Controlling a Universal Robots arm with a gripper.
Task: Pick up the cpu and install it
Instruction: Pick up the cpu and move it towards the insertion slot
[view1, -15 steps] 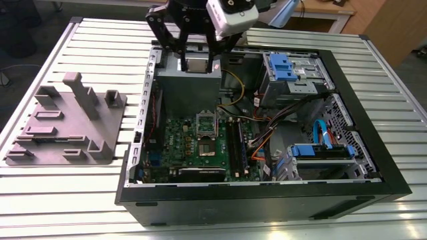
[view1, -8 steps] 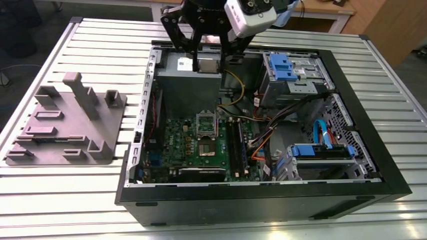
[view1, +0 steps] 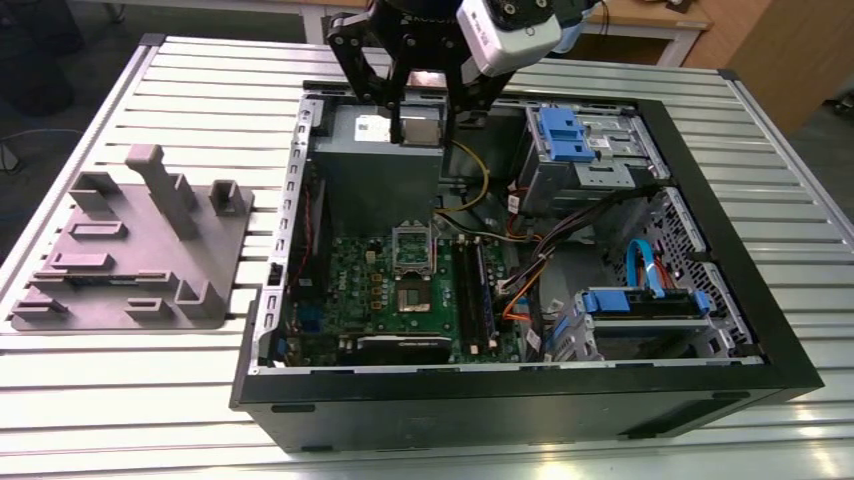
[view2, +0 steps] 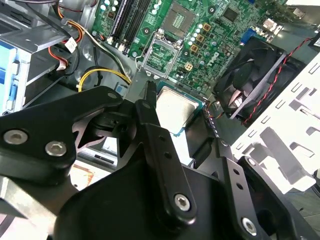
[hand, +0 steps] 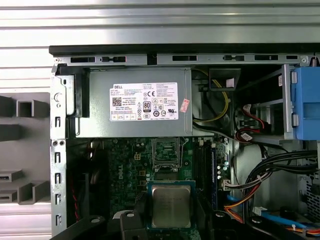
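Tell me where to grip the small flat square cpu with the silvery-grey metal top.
Pinch two opposite edges, coming from above its flat top: the thin silvery-topped square cpu offers nothing else to hold. The black gripper holds it that way.

Cpu (hand: 171, 206) top: dull silvery metal, smooth. Table (view1: 200, 80): ribbed bare metal, semi-gloss; fixture (view1: 134, 270): matt grey plastic. Case (view1: 534, 410) ext.: smooth black, slight sheen.

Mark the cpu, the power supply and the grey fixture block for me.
cpu (hand: 171, 206): first wrist view, middle of its metal top.
power supply (hand: 134, 102): first wrist view, on its white label.
grey fixture block (view1: 160, 255): exterior view, on its base plate.
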